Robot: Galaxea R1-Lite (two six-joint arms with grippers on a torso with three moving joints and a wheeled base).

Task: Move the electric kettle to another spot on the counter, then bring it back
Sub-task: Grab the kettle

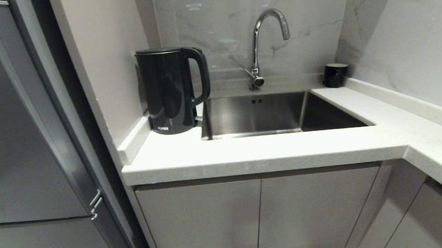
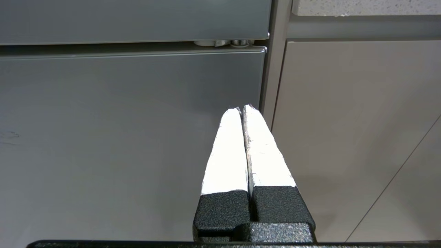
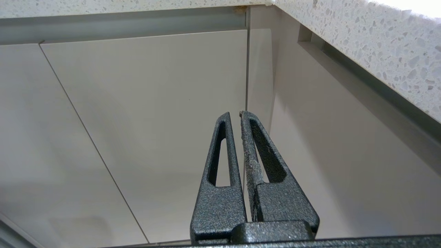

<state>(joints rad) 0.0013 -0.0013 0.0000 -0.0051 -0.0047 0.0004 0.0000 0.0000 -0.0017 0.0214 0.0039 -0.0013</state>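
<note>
Grey cabinet doors point(image 1: 199, 216) run along the near side under the white surface point(image 1: 267, 150), and both arms hang low in front of them, out of the head view. To the far left stands a tall grey fridge point(image 1: 22, 149). The left gripper point(image 2: 243, 109) points at the seam between fridge and cabinet, its white-wrapped jaws pressed together and holding nothing. The right gripper point(image 3: 235, 115) points at the cabinet corner under the speckled edge, its black jaws together as well, also holding nothing.

On the surface, one electric kettle point(image 1: 172, 90) stands upright in the far left corner, lid shut, handle turned right toward the sink point(image 1: 281, 113). Whether it holds anything cannot be told. The single steel basin shows nothing inside. One curved tap point(image 1: 264, 42) rises behind it. One small black cup point(image 1: 335, 75) stands at the far right corner, well apart from the kettle.
</note>
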